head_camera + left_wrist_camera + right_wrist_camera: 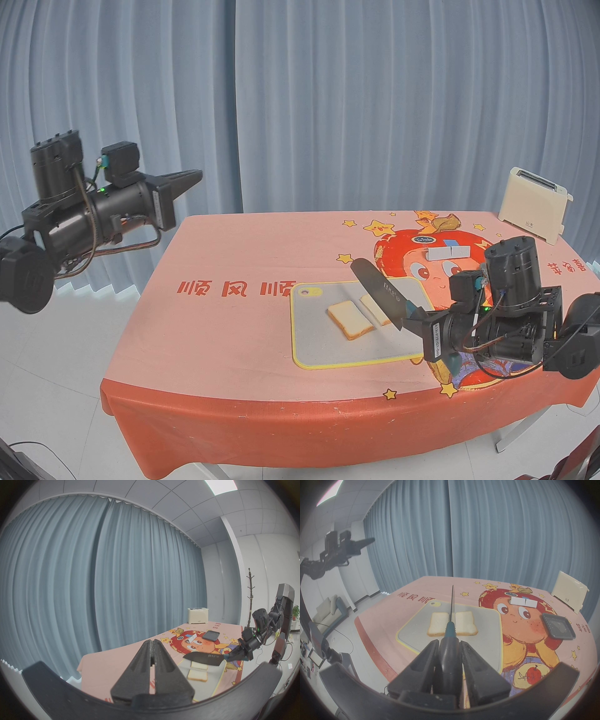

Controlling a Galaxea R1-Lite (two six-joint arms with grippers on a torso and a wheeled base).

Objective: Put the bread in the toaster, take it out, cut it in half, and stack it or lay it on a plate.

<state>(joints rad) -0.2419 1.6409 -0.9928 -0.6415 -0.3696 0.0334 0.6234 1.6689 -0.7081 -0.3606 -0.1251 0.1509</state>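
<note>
Big blue-grey curtain [312, 106] runs all along the back, and in front of it is the tabletop [237, 337] under an orange cartoon cloth. A grey board [312, 337] with a yellow rim sits near the middle. The cream toaster [534, 205] is way off at the far right corner, slot facing up.

The left end effector [187, 179] is up in the air off the tabletop's left side, fingers pressed together with nothing in them. The right end effector [449, 645] is low at the near right, clamped round the handle of a knife [379, 292], with the dark blade reaching out over the board.

A small dark square plate [558, 626] lies right of the board, toward the toaster. The bread [350, 319] is on the board, already in two halves side by side with a narrow gap. The blade lines up over that gap and looks lifted clear of it.
</note>
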